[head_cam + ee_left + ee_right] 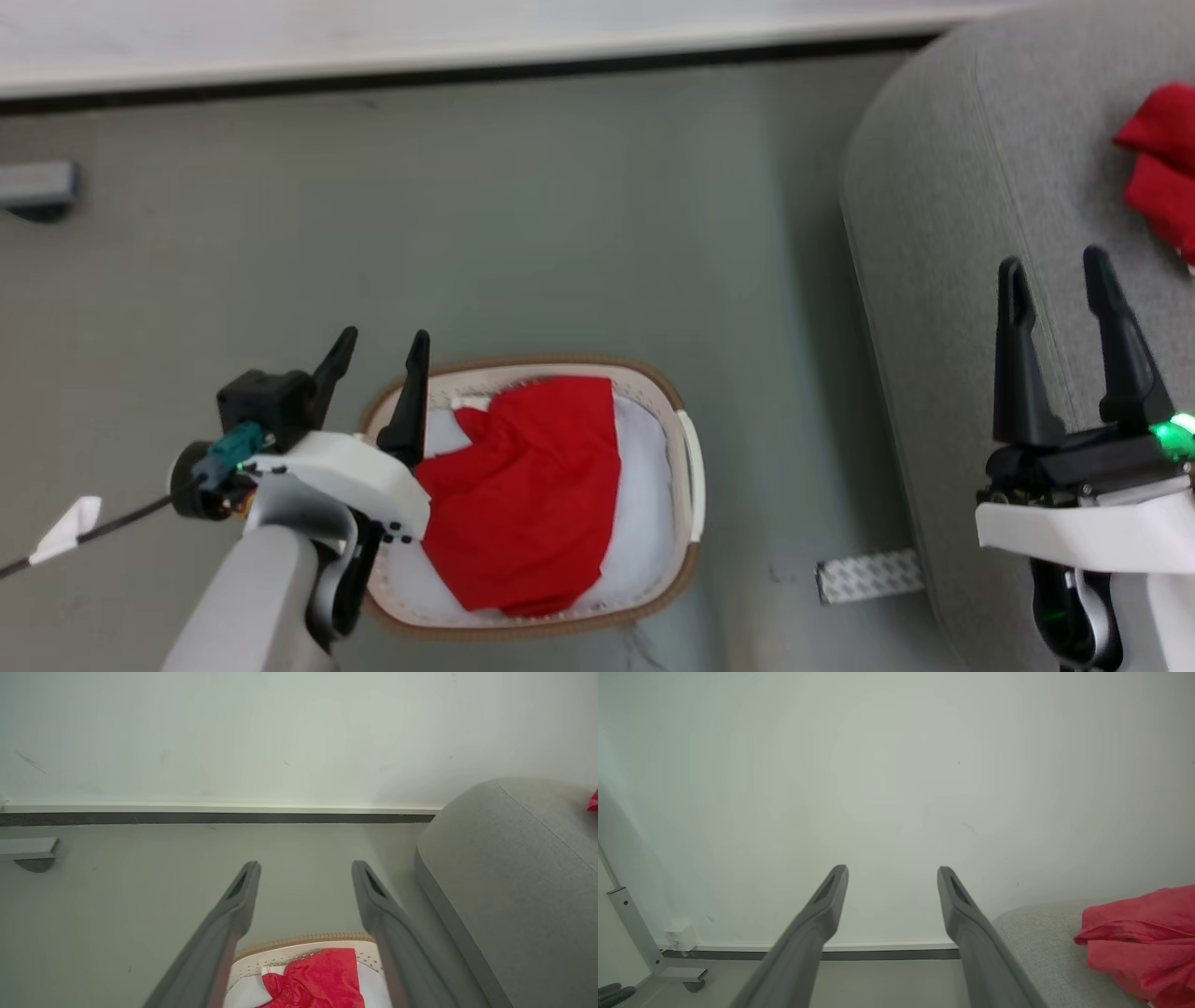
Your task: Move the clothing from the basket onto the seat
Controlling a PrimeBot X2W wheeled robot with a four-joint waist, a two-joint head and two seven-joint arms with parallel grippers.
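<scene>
From the head camera: caught the basket [695, 467] sitting on the floor [523, 215], lower centre, with a red garment [527, 495] crumpled inside over a pale pad [646, 532]. Found the left end effector [384, 338] hanging above the basket's left rim, fingers spread wide, gripping nothing. Picked out the seat [943, 243] off to the right, well apart from the basket, and a second red garment [1158, 159] lying on its cushion at the frame edge. Saw the right end effector [1052, 261] poised over the seat's near edge, likewise spread wide and empty. Noted a patterned strip [868, 576] on the floor just beside the seat's base. Over to the left wrist camera: looked along two dark fingers [233, 914] held far apart, with floor between their tips and dark skirting [210, 818] beyond. Glimpsed the basket's far rim at the bottom edge, red fabric and pale pad within, and the seat's rounded corner on the right. On to the right wrist camera: faced a plain wall [896, 788] between wide-parted fingers, empty again. Spotted the second garment bunched on the seat at lower right, and a white frame leg [635, 928] with a small white box [682, 938] at lower left.
</scene>
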